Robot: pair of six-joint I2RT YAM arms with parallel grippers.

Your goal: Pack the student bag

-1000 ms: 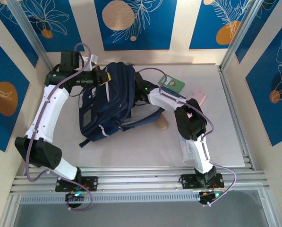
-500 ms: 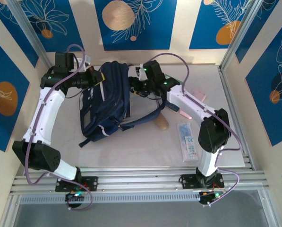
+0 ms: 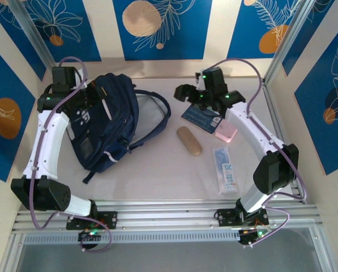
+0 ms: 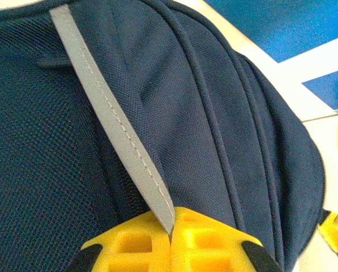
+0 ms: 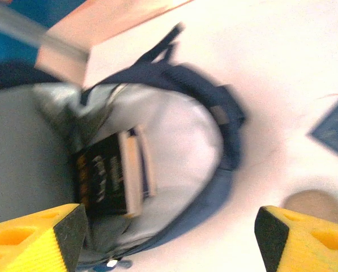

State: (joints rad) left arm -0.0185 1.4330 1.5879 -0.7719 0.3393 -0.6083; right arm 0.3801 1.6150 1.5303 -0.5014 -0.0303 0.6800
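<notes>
- One white table (image 3: 152,175); we note blue leaf-print wall panels (image 3: 163,28) around it.
- Far left we find the student bag (image 3: 103,122); left gripper (image 4: 171,226) clamps its grey stripe (image 4: 118,130).
- Far centre: right gripper (image 3: 184,92), jaws apart.

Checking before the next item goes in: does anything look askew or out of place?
Nothing spilled or damaged. The bag lies slanted, the left gripper pinching its grey trim, and one strap sprawls across the table.
</notes>
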